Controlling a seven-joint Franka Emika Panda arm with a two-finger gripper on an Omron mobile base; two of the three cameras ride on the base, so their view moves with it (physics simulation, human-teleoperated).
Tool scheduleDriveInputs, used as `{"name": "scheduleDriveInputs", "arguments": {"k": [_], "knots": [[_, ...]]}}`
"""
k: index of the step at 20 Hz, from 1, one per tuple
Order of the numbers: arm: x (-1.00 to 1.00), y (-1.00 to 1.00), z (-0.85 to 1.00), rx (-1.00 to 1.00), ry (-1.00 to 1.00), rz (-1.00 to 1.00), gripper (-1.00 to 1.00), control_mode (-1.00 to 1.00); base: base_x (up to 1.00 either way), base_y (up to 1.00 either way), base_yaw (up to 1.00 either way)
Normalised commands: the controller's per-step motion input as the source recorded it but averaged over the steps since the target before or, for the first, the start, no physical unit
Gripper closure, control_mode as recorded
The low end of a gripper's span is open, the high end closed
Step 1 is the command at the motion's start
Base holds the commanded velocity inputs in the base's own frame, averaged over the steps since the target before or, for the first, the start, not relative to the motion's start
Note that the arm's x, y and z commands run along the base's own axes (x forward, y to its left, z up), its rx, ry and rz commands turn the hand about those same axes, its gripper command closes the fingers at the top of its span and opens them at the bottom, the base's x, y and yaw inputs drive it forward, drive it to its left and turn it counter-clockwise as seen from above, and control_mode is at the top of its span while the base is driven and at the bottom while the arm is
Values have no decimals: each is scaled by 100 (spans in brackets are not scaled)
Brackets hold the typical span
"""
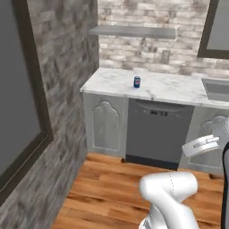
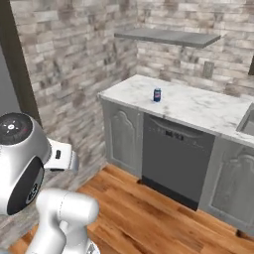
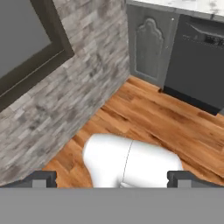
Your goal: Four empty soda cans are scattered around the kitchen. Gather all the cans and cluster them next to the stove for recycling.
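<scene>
Hand (image 3: 112, 178) with fingers spread fully apart, empty, poised above the wooden floor (image 3: 175, 127). A blue soda can (image 1: 137, 82) stands upright on the marble surface (image 1: 170, 87), well ahead of the hand, above the dark dishwasher (image 1: 159, 132).

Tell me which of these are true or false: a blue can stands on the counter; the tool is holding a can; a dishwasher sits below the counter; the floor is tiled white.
1. A blue can stands on the marble counter. True.
2. The tool is holding a can. False: it is open and empty, pointing down at the floor.
3. A dark dishwasher sits below the counter. True.
4. The floor is tiled white. False: it is brown wood planks.
</scene>
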Motion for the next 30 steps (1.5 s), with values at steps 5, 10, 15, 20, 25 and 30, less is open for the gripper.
{"name": "scheduleDriveInputs", "arguments": {"k": [5, 10, 15, 20, 25, 30], "knots": [[0, 0, 0, 0, 0, 0, -100, 100, 98, 12, -47], [0, 0, 0, 0, 0, 0, -100, 100, 66, 37, -42], [0, 0, 0, 0, 0, 0, -100, 100, 37, 45, -40], [0, 0, 0, 0, 0, 0, -100, 100, 28, 74, -37], [0, 0, 0, 0, 0, 0, -100, 100, 58, 66, -25], [0, 0, 0, 0, 0, 0, -100, 100, 95, 8, -10]]}}
